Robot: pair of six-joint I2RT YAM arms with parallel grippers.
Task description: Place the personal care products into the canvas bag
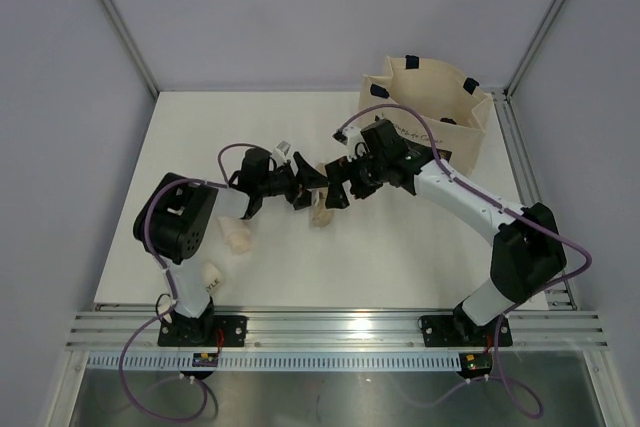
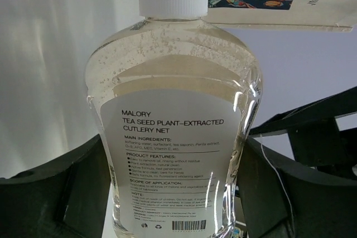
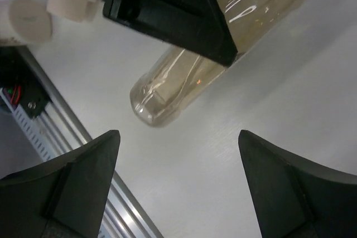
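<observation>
- Between L gripper [image 2: 173,149] fingers: clear bottle [image 2: 173,71] pinched by its sides; white ribbed cap, bubbly yellowish liquid, white printed label
- Just beside, R gripper [image 3: 178,137] spread wide, holding nothing; bottle below it
- Back-right on table [image 1: 200,147]: canvas bag [image 1: 465,132] upright, well apart from bottle

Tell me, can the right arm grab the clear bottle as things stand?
Yes. The left gripper is clamped across the clear bottle, leaving both ends exposed under the open right gripper.

Mid-table, bottle [image 1: 322,211]; behind it rightward, canvas bag [image 1: 400,97]; near-left, tubes [image 1: 238,237]
</observation>
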